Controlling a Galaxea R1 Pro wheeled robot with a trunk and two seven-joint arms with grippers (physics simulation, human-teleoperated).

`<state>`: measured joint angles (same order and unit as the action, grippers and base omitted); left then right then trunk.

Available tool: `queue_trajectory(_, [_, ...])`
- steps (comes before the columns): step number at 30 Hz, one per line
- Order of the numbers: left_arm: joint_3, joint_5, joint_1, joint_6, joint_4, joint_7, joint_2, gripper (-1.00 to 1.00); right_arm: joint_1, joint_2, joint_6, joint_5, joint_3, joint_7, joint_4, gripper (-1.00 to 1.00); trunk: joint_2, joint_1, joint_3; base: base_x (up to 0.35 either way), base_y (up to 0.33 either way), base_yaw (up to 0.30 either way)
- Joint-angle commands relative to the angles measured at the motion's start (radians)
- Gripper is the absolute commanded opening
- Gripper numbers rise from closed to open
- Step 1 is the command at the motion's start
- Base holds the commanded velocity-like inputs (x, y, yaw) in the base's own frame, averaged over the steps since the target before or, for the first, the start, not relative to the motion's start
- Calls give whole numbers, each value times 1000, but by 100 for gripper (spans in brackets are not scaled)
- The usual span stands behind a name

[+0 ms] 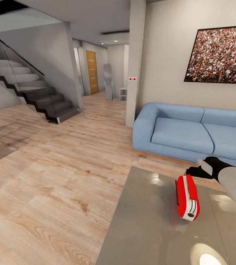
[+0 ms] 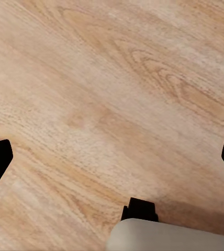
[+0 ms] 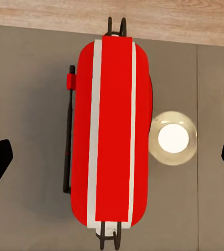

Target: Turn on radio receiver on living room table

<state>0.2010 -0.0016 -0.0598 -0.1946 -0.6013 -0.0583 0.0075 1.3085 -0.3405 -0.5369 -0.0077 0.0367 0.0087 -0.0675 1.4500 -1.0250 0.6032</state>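
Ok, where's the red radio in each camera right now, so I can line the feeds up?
Head view: the radio stands on the grey table, lower right, below the right arm's wrist.
Left wrist view: no radio; wood floor.
Right wrist view: radio centred, seen from straight above, between the open fingertips.
Shared landmark: the lamp reflection on the tabletop beside the radio.

Blue sofa (image 1: pixel 191 132), plank floor (image 1: pixel 52 176), stairs (image 1: pixel 33 92)

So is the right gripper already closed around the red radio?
No, the right gripper is wide open above the radio receiver, fingertips well clear of its sides.
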Motion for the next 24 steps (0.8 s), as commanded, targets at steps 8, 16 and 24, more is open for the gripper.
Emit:
queue_trajectory(8, [0, 0, 0, 0, 0, 0, 0, 100, 0, 0, 0, 0, -1, -3, 0, 100, 0, 0, 7, 4, -1, 0])
queue_trajectory(16, [0, 0, 0, 0, 0, 0, 0, 100, 0, 0, 0, 0, 0, -3, 0, 100, 0, 0, 20, 0, 0, 0])
queue_trajectory(24, [0, 0, 0, 0, 0, 0, 0, 100, 0, 0, 0, -1, 0, -2, 0, 100, 0, 0, 33, 0, 0, 0])
